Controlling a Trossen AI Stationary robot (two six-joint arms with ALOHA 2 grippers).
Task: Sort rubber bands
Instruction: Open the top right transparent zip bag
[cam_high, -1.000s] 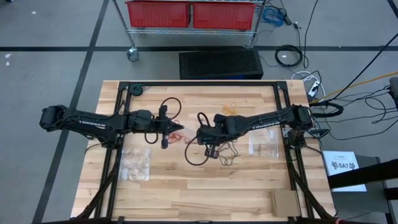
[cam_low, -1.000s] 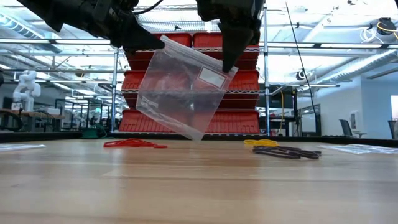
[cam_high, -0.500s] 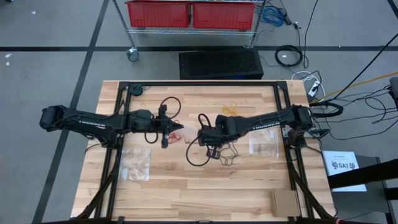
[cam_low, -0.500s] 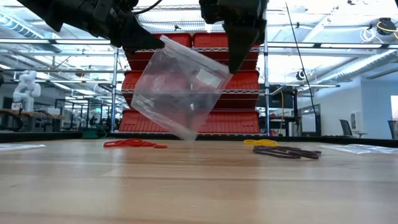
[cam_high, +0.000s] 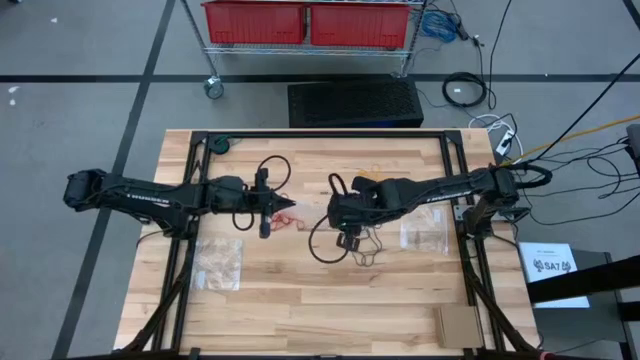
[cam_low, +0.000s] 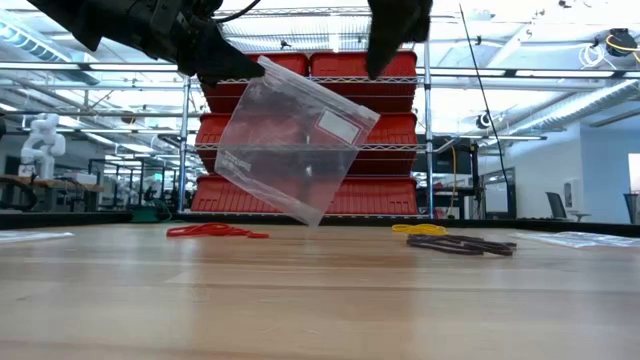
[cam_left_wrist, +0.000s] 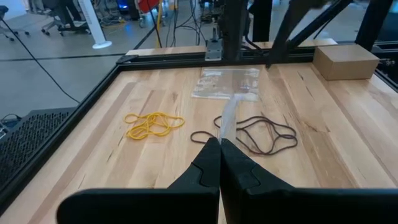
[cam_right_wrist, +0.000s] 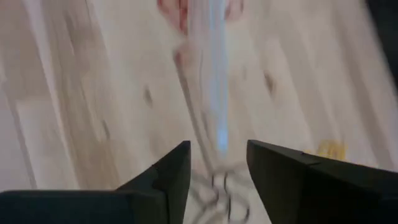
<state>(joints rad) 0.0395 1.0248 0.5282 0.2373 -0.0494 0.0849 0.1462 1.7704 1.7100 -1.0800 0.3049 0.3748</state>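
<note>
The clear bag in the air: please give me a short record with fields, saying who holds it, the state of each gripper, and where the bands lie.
bag: clear bag, hanging tilted above the table
left gripper: fingers shut on one bag corner
right gripper: fingers open, apart from the bag
red bands: on the table
yellow bands: on the table
black bands: on the table, beside the yellow

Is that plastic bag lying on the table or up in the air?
In the air: the bag hangs tilted from the left gripper, above the table.

Clear glossy plastic bag (cam_low: 293, 140); matt pale wood table (cam_low: 320, 300); red plastic bins (cam_high: 305, 22).
</note>
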